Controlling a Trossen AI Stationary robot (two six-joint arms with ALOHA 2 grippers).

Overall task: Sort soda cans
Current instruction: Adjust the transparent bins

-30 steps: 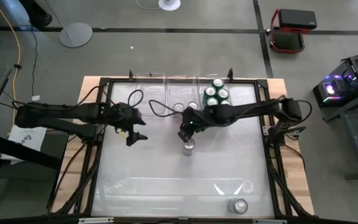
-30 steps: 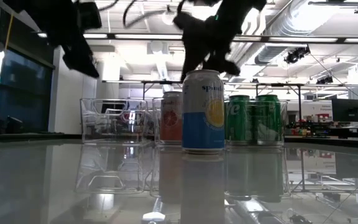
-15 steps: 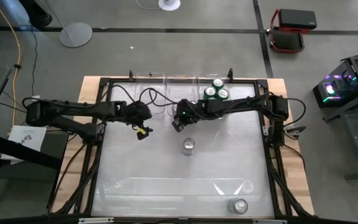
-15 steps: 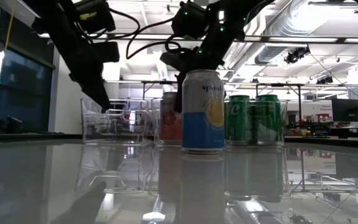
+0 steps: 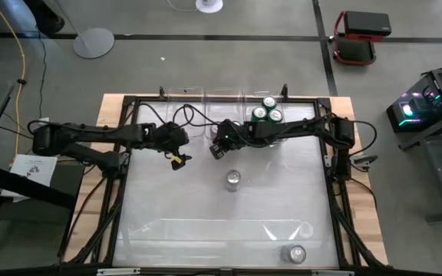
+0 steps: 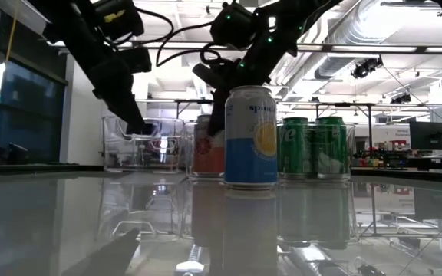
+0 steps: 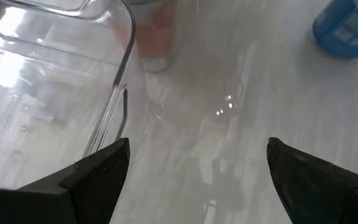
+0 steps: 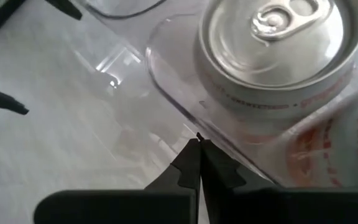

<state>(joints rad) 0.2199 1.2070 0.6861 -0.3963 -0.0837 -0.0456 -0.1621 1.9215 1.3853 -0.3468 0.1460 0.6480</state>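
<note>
Right tool (image 8: 199, 144) closed, empty, at bin (image 8: 166, 87) rim beside orange can (image 8: 278, 50). Left tool (image 7: 194, 162) apart above counter (image 5: 206, 207).

**Level with the table: cans, bins and my two arms**

Straight ahead of me a white and blue can (image 6: 250, 136) with a yellow lemon on it stands upright on the glossy table (image 6: 60, 215), nearest the camera. Just behind it, partly hidden, an orange-and-white can (image 6: 207, 149) sits inside a clear bin (image 6: 196, 149). To its right stand two green cans (image 6: 311, 147), side by side. Another clear bin (image 6: 140, 146) stands at the left of the row. My left gripper (image 6: 133, 121) hangs down in front of that bin. My right gripper (image 6: 219, 96) hangs above the orange-and-white can, green lights glowing on its wrist.
</note>
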